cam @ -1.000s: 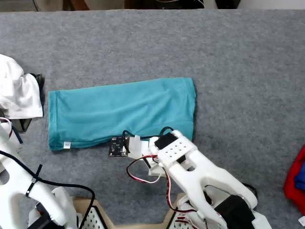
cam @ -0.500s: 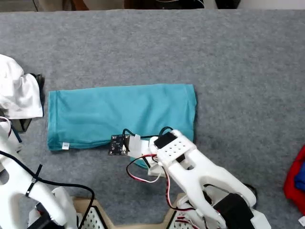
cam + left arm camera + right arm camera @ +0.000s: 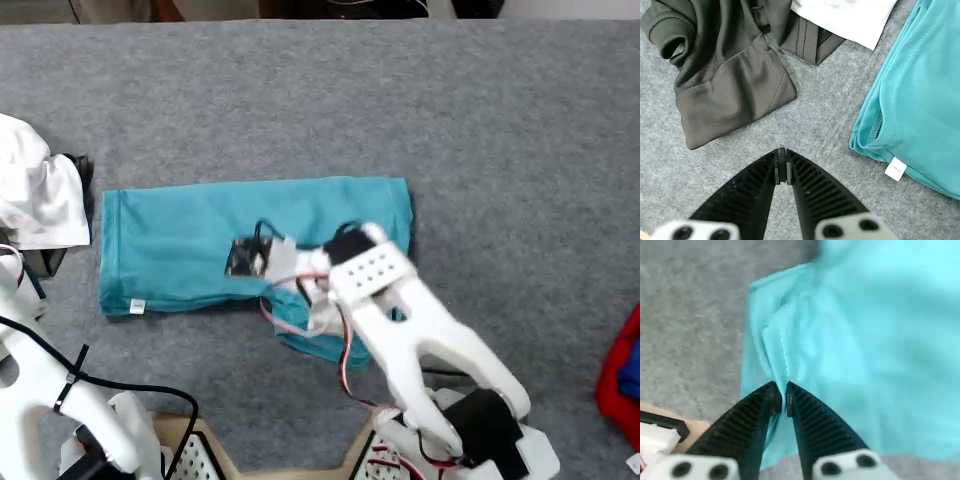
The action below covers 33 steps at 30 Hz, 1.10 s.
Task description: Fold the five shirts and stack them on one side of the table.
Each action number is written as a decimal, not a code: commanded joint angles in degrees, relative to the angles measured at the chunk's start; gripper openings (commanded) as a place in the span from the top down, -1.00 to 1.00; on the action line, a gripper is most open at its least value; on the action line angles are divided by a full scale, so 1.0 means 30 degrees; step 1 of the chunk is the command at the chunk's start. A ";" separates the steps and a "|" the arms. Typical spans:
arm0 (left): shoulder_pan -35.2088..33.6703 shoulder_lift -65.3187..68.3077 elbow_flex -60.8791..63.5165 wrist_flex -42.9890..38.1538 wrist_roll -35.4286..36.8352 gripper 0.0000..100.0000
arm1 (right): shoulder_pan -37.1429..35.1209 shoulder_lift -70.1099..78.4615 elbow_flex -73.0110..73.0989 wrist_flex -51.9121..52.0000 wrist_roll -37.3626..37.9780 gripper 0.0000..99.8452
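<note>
Since the earlier frames, the right arm [image 3: 430, 340] is swung away from the near edge of the teal shirt [image 3: 190, 240] and in over its middle. The shirt's near hem is dragged along with it, so that a loose flap of teal is now left bunched on the grey bench [image 3: 420, 100] under the arm. The shirt's far edge, bowed a second ago, is now laid straight.

The right arm is stretched forward from its base at the near edge of the bench, with the wrist held above the shirt. The right end effector [image 3: 781, 392] is clamped on a raised pleat of the teal fabric. The left arm [image 3: 50, 390] is folded back at the near left corner. The left end effector [image 3: 781, 167] is held with its tips pressed together on nothing, above bare bench between the dark grey shirt [image 3: 725, 85] and the teal shirt's corner.

The teal shirt is spread as a long band across the middle of the bench, with a small white label [image 3: 895, 169] shown at its near left corner. A white shirt [image 3: 35, 195] is heaped at the left edge, partly over the dark grey one. Red and blue cloth [image 3: 625, 370] is seen at the right edge.
</note>
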 commanded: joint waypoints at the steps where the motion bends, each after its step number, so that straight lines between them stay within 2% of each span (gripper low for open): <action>1: -0.0176 -0.0542 -0.0996 -0.0088 -0.0147 0.96 | 0.0835 0.0952 -0.3004 0.1143 0.0586 0.99; 8: -0.0205 -0.0571 -0.0996 -0.0088 -0.0381 0.96 | 0.2418 0.5788 -0.8894 0.2286 0.1817 0.99; 20: -0.0234 -0.0571 -0.0996 -0.0088 -0.0821 0.96 | 0.2916 1.5194 -2.2989 0.7150 0.4249 0.99; 28: -0.0234 -0.0571 -0.0996 -0.0088 -0.0821 0.96 | 0.4029 1.8183 -2.8117 0.8791 0.4278 0.98; 30: -0.0234 -0.0571 -0.0996 -0.0088 -0.0821 0.96 | 0.3912 1.8183 -2.8440 0.9260 0.4689 0.90; 33: -0.0234 -0.0571 -0.0996 -0.0088 -0.0821 0.96 | 0.3590 1.8154 -2.8322 0.9612 0.5363 0.62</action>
